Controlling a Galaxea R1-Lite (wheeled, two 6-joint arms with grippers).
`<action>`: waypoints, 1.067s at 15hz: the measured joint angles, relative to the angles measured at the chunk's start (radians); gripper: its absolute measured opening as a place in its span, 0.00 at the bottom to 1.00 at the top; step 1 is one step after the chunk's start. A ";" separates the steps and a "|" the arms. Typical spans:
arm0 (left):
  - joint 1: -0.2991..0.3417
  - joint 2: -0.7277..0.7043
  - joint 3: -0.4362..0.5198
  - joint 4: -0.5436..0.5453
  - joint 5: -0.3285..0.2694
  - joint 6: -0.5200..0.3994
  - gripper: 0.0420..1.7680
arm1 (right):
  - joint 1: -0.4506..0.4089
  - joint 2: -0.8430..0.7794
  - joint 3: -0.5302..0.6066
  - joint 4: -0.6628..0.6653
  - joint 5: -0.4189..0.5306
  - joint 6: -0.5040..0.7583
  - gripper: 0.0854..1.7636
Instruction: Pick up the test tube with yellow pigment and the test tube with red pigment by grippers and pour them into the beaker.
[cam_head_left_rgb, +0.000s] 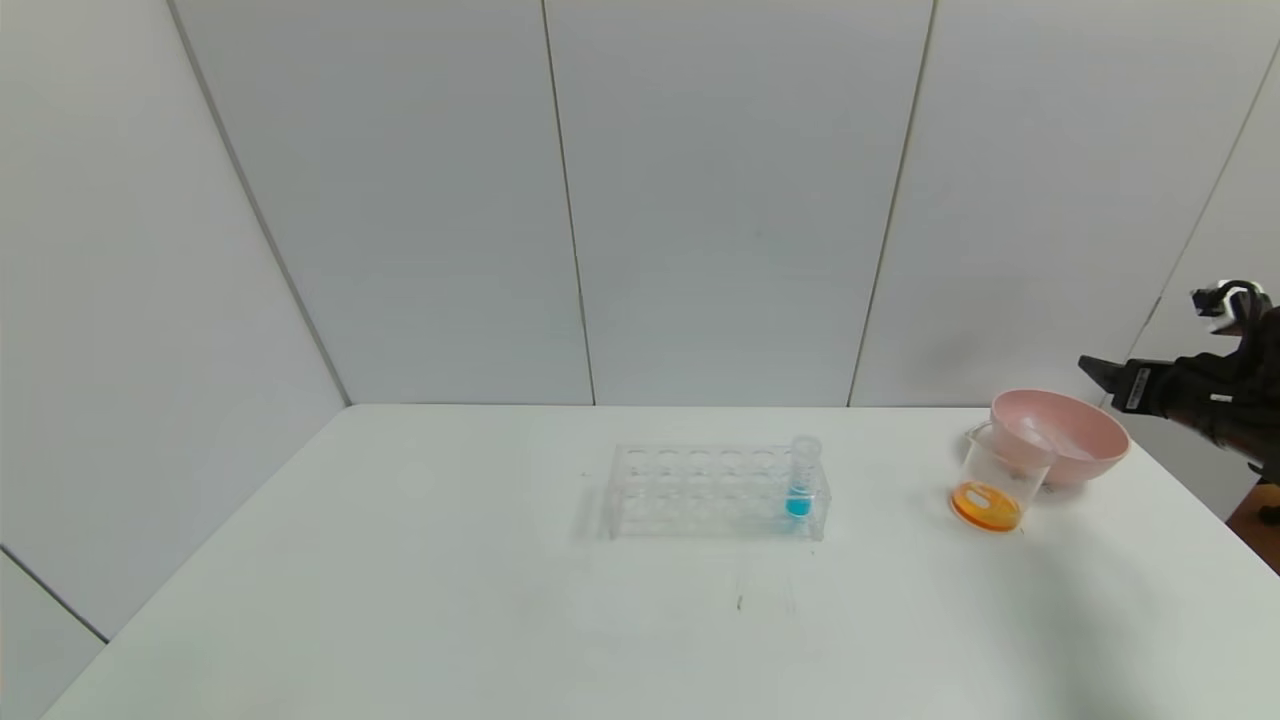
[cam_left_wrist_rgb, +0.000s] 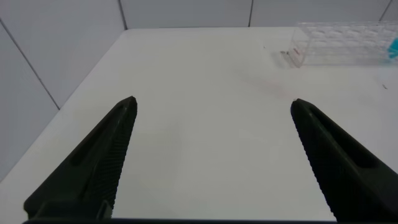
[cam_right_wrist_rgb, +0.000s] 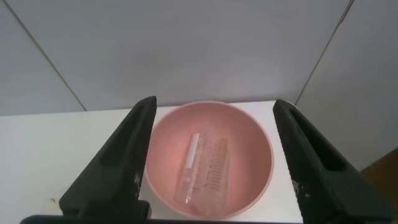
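The beaker (cam_head_left_rgb: 990, 480) stands at the right of the table and holds a shallow layer of orange liquid (cam_head_left_rgb: 985, 505). Two clear tubes (cam_right_wrist_rgb: 189, 165) with no liquid to be seen lie side by side in the pink bowl (cam_right_wrist_rgb: 249, 143); I cannot tell which held yellow and which red. My right gripper (cam_right_wrist_rgb: 214, 109) is open and empty, hovering over the bowl; in the head view it (cam_head_left_rgb: 1095, 368) sits at the far right, just above and to the right of the bowl (cam_head_left_rgb: 1100, 415). My left gripper (cam_left_wrist_rgb: 212, 102) is open and empty over bare table, out of the head view.
A clear many-holed rack (cam_head_left_rgb: 700, 490) stands mid-table with one tube of blue liquid (cam_head_left_rgb: 802, 480) in its right end; the rack also shows in the left wrist view (cam_left_wrist_rgb: 342, 43). White wall panels close off the back and both sides of the table.
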 joint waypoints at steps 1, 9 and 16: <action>0.000 0.000 0.000 0.000 0.000 0.000 1.00 | 0.002 -0.034 0.002 0.000 -0.001 0.000 0.78; 0.000 0.000 0.000 0.000 0.000 0.000 1.00 | -0.003 -0.676 0.230 0.033 0.003 0.002 0.90; 0.000 0.000 0.000 0.000 0.000 0.000 1.00 | 0.134 -1.461 0.466 0.397 -0.088 0.001 0.94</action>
